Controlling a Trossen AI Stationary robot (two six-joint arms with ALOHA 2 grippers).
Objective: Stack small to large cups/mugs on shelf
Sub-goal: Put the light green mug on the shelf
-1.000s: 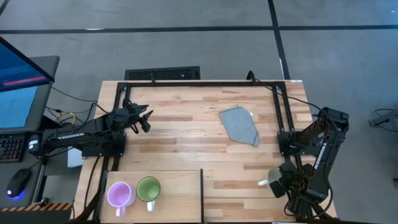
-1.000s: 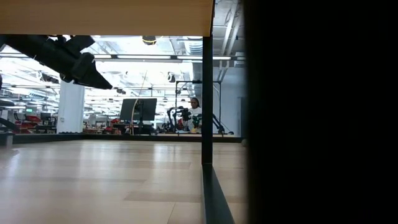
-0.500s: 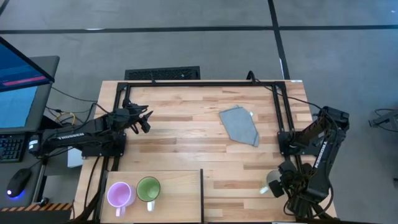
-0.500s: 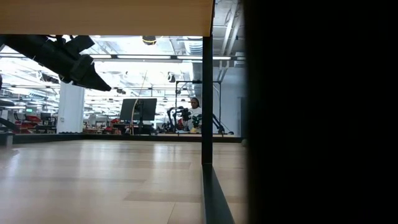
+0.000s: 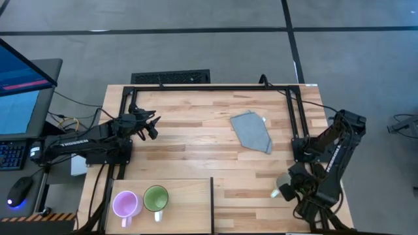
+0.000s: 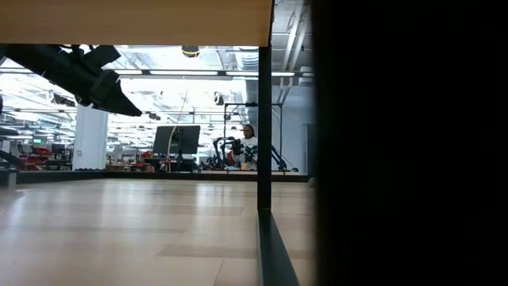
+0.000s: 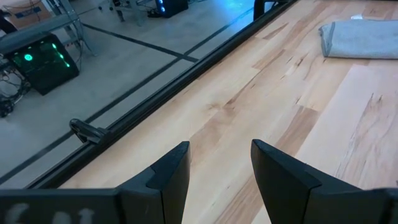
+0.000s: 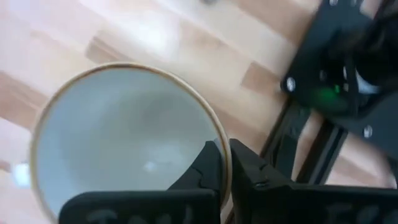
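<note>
Mug rim pinched in the right gripper (image 8: pixel 222 163): fingers closed to a sliver across the wall of the white mug (image 8: pixel 124 143), one inside, one outside. In the high view that mug (image 5: pixel 285 190) sits at the table's near right corner, mostly hidden under the right arm. Over the last second it has drifted a little leftward, and the arm's elbow has shifted with it. I read that as the carry toward the shelf (image 5: pixel 189 196) just starting (whether the mug is actually off the wood I can't tell).

Purple mug (image 5: pixel 125 203) and green mug (image 5: pixel 156 198) stand side by side on the shelf, close together, unchanged. So the white one is the last to go.

Farther back, the left gripper (image 7: pixel 219 163) hasn't moved: fingers apart, holding nothing, parked over the table's far left. Grey cloth (image 5: pixel 252 131) lies untouched toward the far right.

No readable brand, label or writing anywhere except TROSSEN on the arms.
</note>
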